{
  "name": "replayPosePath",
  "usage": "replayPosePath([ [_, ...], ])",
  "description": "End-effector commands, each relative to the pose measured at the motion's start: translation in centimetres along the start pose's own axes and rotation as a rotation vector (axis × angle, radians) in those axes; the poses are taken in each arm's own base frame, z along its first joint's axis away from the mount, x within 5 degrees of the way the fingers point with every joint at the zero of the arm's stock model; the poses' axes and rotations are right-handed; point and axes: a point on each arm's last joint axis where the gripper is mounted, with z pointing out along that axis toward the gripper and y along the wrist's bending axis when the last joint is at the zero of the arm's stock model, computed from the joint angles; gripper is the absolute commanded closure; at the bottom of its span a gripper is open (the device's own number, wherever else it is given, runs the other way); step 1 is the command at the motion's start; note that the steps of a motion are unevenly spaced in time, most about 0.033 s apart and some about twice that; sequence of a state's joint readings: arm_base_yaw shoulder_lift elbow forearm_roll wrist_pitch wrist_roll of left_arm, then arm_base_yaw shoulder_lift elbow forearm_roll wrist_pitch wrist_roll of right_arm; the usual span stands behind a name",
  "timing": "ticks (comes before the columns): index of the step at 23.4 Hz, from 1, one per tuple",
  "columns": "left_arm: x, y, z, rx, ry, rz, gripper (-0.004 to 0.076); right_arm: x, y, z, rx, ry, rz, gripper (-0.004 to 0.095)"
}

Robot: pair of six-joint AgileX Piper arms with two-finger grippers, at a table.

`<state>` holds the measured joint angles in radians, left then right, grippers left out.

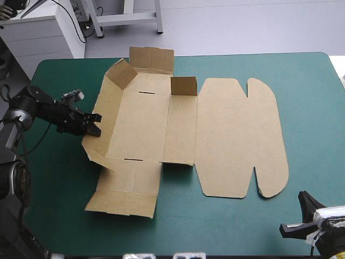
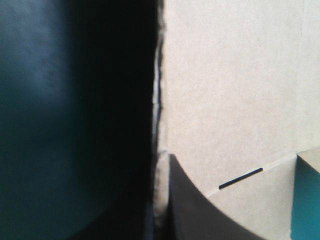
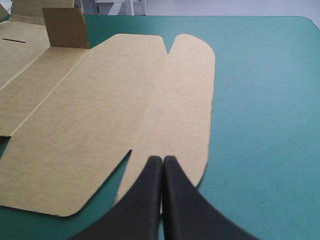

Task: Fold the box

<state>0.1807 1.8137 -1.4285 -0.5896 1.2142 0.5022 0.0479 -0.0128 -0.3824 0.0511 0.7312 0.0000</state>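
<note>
The box (image 1: pixel 215 135) lies opened out across the middle of the desk (image 1: pixel 312 108), most of its brown board flat on the teal-green cover. Its lid (image 1: pixel 226 140) spreads flat toward the right, ending in a rounded flap (image 1: pixel 267 140) that also lies flat. At the far edge a small flap (image 1: pixel 184 86) stands upright, and the far left corner flaps are raised too. The left wall (image 1: pixel 108 113) is tilted up off the cover, while the near flap (image 1: pixel 126 194) lies flat toward the near edge.

The left fingers (image 1: pixel 96 116) are clenched on that left wall, grasping the board. In the left wrist view the sheet runs edge-on between them, one black finger (image 2: pixel 200 215) just beside it, and a thin slot (image 2: pixel 240 177) shows in the box floor ahead.

The right fingers (image 3: pixel 185 205) are pressed together in one pointed arch, grasping nothing. They sit by the desk's near right corner. From the right wrist view their tip lines up with the near edge of the rounded flap (image 3: pixel 185 100); it does not touch the board
</note>
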Motion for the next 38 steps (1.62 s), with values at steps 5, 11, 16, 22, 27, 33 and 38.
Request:
replayPosePath([
  [5,-2.9,-7.2,-5.2,-0.331,-0.013,0.437,0.0732,-1.3,0.0,-0.9,-0.003,-0.121,-0.013,0.0928],
  [11,-4.6,-12.0,-5.5,-0.39,-0.049,0.728,0.0732,-1.3,0.0,-0.9,-0.003,-0.121,-0.013,0.0928],
  [16,-5.4,-14.6,-3.0,-0.588,0.097,1.059,0.0732,-1.3,0.0,-0.9,-0.003,-0.121,-0.013,0.0928],
  [22,-5.8,-18.8,-0.7,-0.77,0.076,1.324,0.0732,-1.3,0.0,-0.9,-0.003,-0.121,-0.013,0.0928],
  [27,-5.1,-24.2,0.9,-0.841,-0.093,1.451,0.0733,-1.3,0.0,-0.9,-0.003,-0.121,-0.013,0.0928],
  [33,-3.4,-27.9,1.8,-0.917,-0.129,1.543,0.0733,-1.3,0.0,-0.9,-0.003,-0.121,-0.013,0.0928],
  [38,-2.4,-29.4,2.3,-0.902,-0.163,1.524,0.0733,-1.3,0.0,-0.9,-0.003,-0.121,-0.013,0.0928],
])
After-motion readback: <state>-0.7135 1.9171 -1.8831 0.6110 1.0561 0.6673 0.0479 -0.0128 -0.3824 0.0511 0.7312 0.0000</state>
